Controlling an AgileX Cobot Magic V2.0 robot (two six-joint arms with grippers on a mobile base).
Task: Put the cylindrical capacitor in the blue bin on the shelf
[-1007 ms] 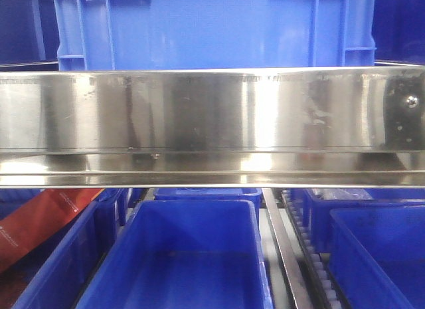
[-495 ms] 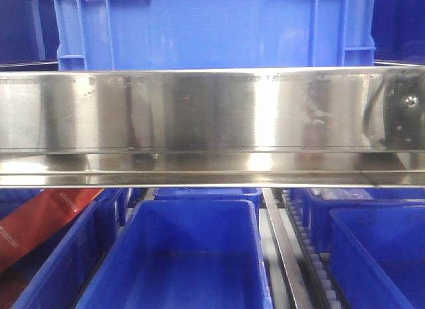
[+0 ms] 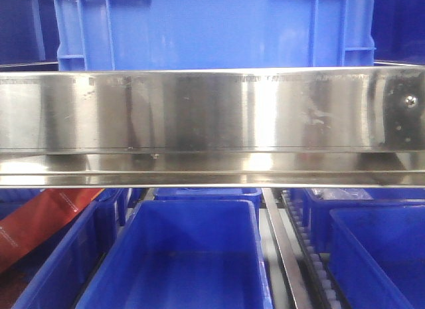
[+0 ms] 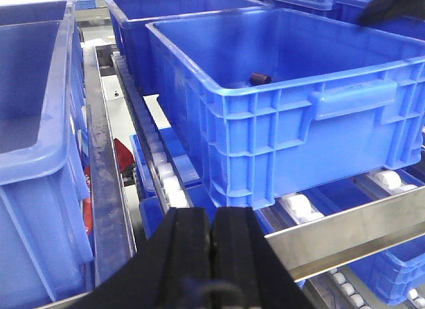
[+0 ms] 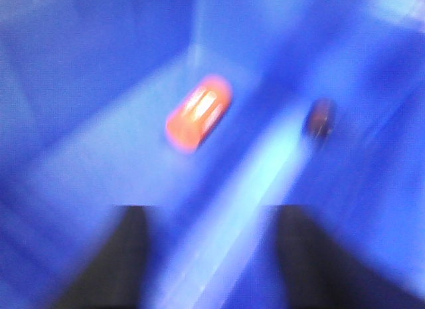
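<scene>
**A:** Starting closest in, what have you got?

**B:** My left pincer [image 4: 212,252] is closed on nothing, pads pressed flat together. It hangs just in front of the shelf's [image 3: 212,109] front rail [image 4: 358,229]. Behind the rail the blue bin [image 4: 345,103] sits on white rollers [image 4: 295,206]. The capacitor [image 4: 259,78] lies on the bin's floor, towards the back wall, apparently on its side.

**A:** And the right arm?

**B:** My right pincer [image 5: 212,256] is spread open and empty, looking down into a blue bin. That view is badly smeared. I can make out an orange thing [image 5: 199,113] and a small dark blob [image 5: 320,117], which may be the capacitor, but I can't be sure.

**A:** What worries you?

**B:** The smear suggests I'm moving that arm fast. Inside a bin, I could clip a wall and shove the bin along the rollers. An open finger could also knock the capacitor about or catch the rim. On the left, any forward drift would put the closed pincer against the rail or the bin's front face.

**A:** Has the front camera changed at all?

**B:** Barely. Half a second ago a dark reflection spread around the bolt [image 3: 412,101] at the rail's right end. It has since shrunk to almost nothing. The bins haven't shifted.
</scene>
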